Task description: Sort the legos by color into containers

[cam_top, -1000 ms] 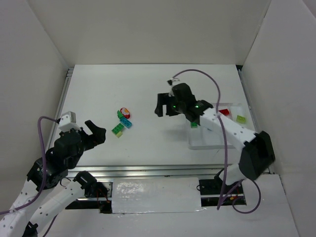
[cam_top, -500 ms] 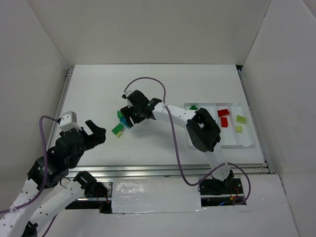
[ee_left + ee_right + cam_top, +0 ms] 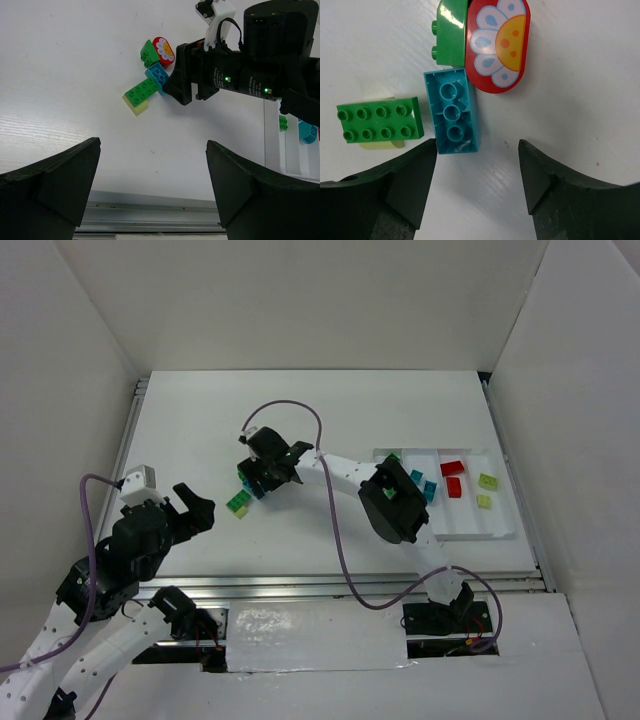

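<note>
The right gripper (image 3: 477, 148) hangs over the loose pile left of centre, jaws apart and gripping nothing. It sits at the near end of the teal brick (image 3: 451, 111), probably lined up to pinch its long sides. That brick lies hollow side up, touching the red flower piece (image 3: 497, 46) and just beside a green brick (image 3: 379, 121); whether a finger touches it is unclear. The tray (image 3: 470, 532) sits well apart at the right, with sorted teal bricks (image 3: 428, 488) in one compartment. The left gripper (image 3: 152, 146) waits near left, wide and empty, out of the way.
</note>
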`<action>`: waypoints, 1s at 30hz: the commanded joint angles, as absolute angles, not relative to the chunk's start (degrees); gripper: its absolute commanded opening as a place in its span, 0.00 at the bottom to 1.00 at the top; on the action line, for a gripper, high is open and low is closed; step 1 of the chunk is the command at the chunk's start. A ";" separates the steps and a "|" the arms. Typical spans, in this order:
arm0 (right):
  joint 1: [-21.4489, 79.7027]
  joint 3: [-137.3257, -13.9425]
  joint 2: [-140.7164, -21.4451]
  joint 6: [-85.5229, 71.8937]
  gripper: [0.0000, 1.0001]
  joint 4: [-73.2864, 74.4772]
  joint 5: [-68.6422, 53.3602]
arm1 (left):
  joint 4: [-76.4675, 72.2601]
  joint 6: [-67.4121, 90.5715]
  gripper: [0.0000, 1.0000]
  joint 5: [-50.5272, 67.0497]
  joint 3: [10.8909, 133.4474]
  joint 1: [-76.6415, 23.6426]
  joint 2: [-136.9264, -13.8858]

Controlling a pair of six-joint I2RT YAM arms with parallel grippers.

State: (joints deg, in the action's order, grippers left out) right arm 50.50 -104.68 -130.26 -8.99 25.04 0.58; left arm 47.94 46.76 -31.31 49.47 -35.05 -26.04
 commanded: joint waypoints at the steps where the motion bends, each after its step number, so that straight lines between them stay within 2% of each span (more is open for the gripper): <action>1: 51.59 -108.89 -131.40 -7.56 0.72 25.31 1.50 | 46.41 46.58 0.99 -31.46 49.75 -35.24 -25.58; 8: 52.73 -110.48 -133.85 -6.59 0.69 26.36 2.55 | 46.32 46.49 0.99 -31.29 49.66 -35.24 -25.40; 11: 52.73 -111.18 -134.82 -6.94 0.59 26.19 3.25 | 46.23 46.49 1.00 -31.29 49.57 -35.24 -25.22; 12: 52.73 -111.18 -134.91 -7.03 0.52 25.93 3.77 | 46.14 46.32 0.99 -31.20 49.57 -35.24 -25.14; 18: 52.73 -110.83 -135.62 -6.94 0.47 26.10 4.83 | 46.14 46.14 1.00 -31.11 49.57 -35.25 -25.31; 21: 52.73 -109.26 -134.57 -6.86 0.32 25.84 5.36 | 46.05 46.05 1.00 -30.94 49.57 -35.25 -25.40; 23: 52.91 -105.41 -131.41 -6.86 0.20 24.61 5.10 | 45.97 46.05 1.00 -31.03 49.57 -35.24 -25.49; 25: 53.17 -101.45 -125.46 -6.85 0.17 23.04 5.53 | 46.05 45.97 1.00 -31.03 49.57 -35.24 -25.49; 26: 53.17 -96.03 -123.16 -7.12 0.12 21.90 6.15 | 46.05 46.05 1.00 -31.11 49.66 -35.24 -25.49; 30: 50.99 -84.13 -109.47 -11.23 0.11 18.63 9.74 | 45.79 45.88 0.99 -30.68 49.48 -35.33 -25.66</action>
State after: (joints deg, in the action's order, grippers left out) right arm 52.25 -88.60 -121.08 -8.27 22.20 6.28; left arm 47.92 46.68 -31.14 49.47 -35.07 -25.98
